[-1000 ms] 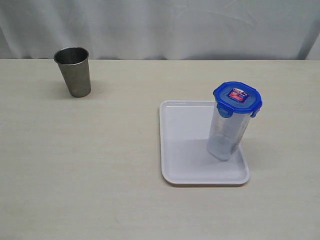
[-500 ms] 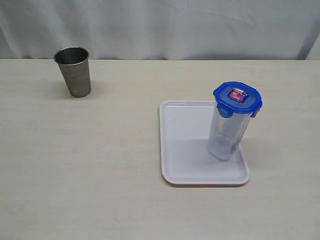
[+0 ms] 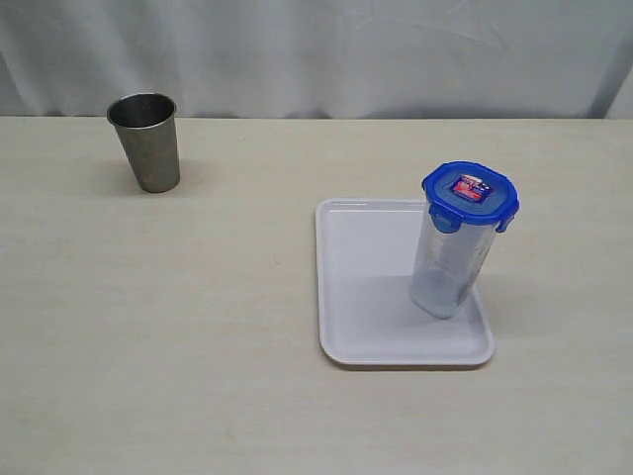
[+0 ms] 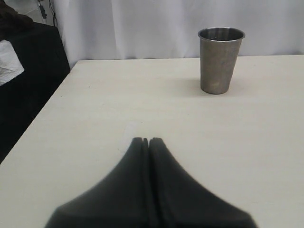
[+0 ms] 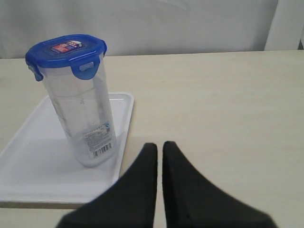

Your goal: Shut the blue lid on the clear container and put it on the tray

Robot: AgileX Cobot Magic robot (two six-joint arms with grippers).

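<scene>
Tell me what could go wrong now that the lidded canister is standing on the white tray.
1. The tall narrow clear plastic container stands near the rim of the flat white rectangular tray; a bump could tip it off.
2. The shut right gripper points toward the tray's edge, so a careless advance might nudge it.
3. Only some snap flaps of the small blue plastic lid show, so full latching is unconfirmed.

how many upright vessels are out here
2: the grey metal cup on the table at back left; the clear container, blue lid on, standing on the right side of the tray. Nothing seems hidden.
</scene>
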